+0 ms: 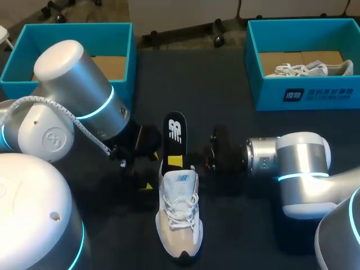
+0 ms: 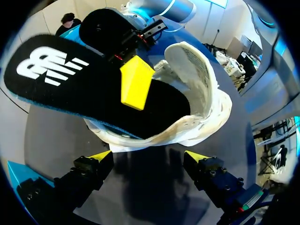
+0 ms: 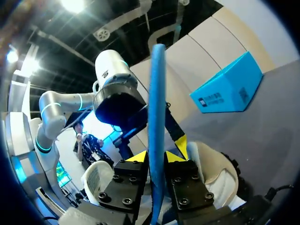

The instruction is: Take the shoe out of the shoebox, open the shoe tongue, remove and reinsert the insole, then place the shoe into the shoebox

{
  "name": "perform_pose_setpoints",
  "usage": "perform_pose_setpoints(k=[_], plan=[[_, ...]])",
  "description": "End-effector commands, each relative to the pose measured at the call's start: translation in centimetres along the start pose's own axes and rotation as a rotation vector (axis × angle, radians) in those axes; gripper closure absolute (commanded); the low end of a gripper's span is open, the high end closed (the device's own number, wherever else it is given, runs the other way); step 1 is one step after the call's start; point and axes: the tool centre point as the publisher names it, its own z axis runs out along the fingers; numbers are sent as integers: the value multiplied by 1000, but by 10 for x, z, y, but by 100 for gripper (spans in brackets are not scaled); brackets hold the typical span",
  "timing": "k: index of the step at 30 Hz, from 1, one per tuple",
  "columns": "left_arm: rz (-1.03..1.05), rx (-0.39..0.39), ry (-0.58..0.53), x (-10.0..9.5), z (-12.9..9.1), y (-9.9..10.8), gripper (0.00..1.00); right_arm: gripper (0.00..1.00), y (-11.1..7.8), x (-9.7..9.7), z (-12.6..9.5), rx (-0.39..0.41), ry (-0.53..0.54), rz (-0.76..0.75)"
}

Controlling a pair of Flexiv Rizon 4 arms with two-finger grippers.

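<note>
Two teal shoeboxes sit on a dark table (image 1: pixel 225 90): the left shoebox (image 1: pixel 101 36) beyond the left gripper, and the right shoebox (image 1: pixel 337 95), with a second pale shoe (image 1: pixel 306 69) lying inside it, beyond the right arm. Between the two grippers a white shoe (image 1: pixel 179 216) stands on its sole on the table. The right gripper (image 3: pixel 157 157) is clenched on the black insole (image 1: pixel 175 132), which stands edge-on between its yellow fingertips (image 3: pixel 174 156), both pressed against it from opposite sides. The insole's logo end rises clear of the shoe on the far side of the fingers, while its other end sits down in the shoe's opening. The left gripper (image 2: pixel 149 157) is spread wide and grasps nothing. It hangs low over the table with the shoe's opening just ahead of its tips, which do not touch the shoe. The right arm (image 1: pixel 298 163) lies low and level from the right, wrist pointed across at the shoe; the left arm (image 1: pixel 79 93) comes in from the left and bends down, wrist turned toward the shoe's opening
</note>
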Motion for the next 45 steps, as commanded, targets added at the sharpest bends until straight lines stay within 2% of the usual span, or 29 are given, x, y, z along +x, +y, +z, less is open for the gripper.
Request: perform_pose_setpoints(k=[1,2,6,12,23,29,30,31,33,39,45], plan=[[2,1,1,0,1,0,0,80,1,-4,-1,-22,5,-7],[2,1,1,0,1,0,0,81,3,-5,-1,-24,7,-7],[2,1,1,0,1,0,0,100,4,-12,-3,-50,4,19],[2,1,1,0,1,0,0,100,-6,-20,-5,-49,3,79],[2,1,1,0,1,0,0,100,-37,-10,-7,8,-31,154],[2,1,1,0,1,0,0,100,-36,-6,-5,4,-22,144],[2,1,1,0,1,0,0,92,-34,-5,-4,4,-22,134],[2,1,1,0,1,0,0,79,-32,-4,-2,5,-20,126],[2,1,1,0,1,0,0,70,-27,-1,0,6,-18,106],[2,1,1,0,1,0,0,68,-12,2,2,9,-16,71],[2,1,1,0,1,0,0,73,0,-4,1,-5,-14,57]])
